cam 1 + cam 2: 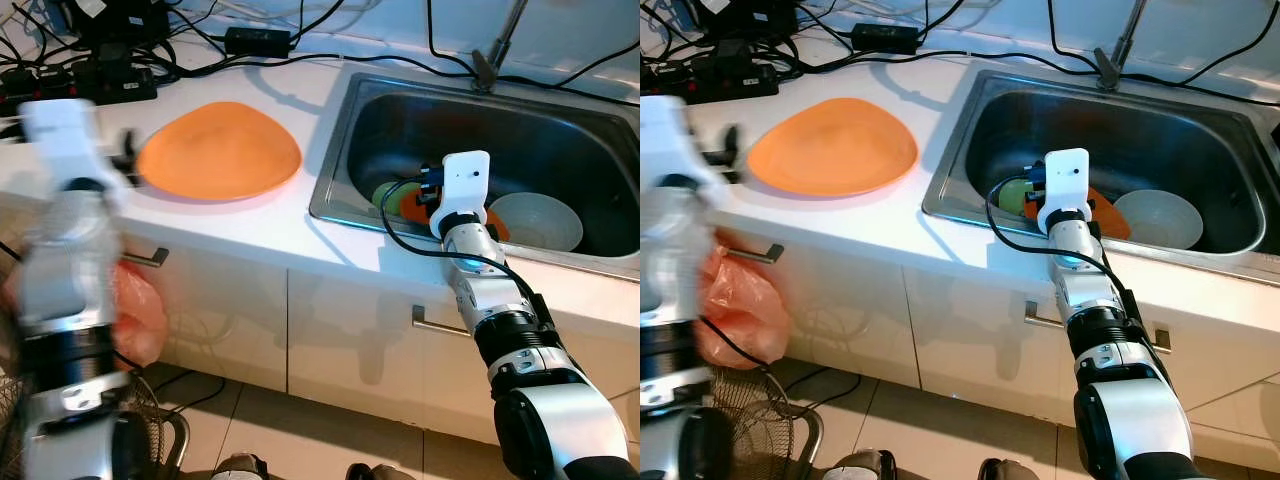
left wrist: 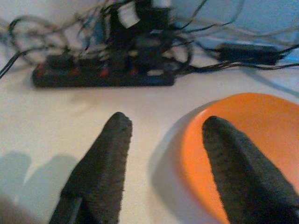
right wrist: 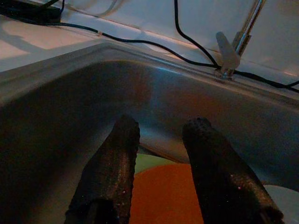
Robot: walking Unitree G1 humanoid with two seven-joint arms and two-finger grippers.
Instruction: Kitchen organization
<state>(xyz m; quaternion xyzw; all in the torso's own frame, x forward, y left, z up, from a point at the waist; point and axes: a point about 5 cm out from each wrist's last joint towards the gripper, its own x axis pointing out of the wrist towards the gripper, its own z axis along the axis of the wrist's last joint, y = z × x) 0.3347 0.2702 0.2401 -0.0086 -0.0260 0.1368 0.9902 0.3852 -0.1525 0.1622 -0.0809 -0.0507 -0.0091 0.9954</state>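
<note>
A large orange plate (image 1: 220, 150) lies on the white counter (image 1: 250, 225) left of the steel sink (image 1: 328, 185). My left gripper (image 2: 163, 126) is open at the plate's left rim, both fingers over bare counter. In the sink lie an orange dish (image 3: 163, 193), a green item (image 3: 148, 162) and a white bowl (image 1: 535, 220). My right gripper (image 3: 161, 128) hangs open inside the sink just above the orange dish, holding nothing.
A black power strip (image 2: 103, 74) with tangled cables and a black adapter (image 1: 258, 40) sit along the counter's back. The faucet (image 3: 232, 46) stands behind the sink. An orange plastic bag (image 1: 735, 300) hangs by the cabinet handle; a wire basket (image 1: 750, 425) is on the floor.
</note>
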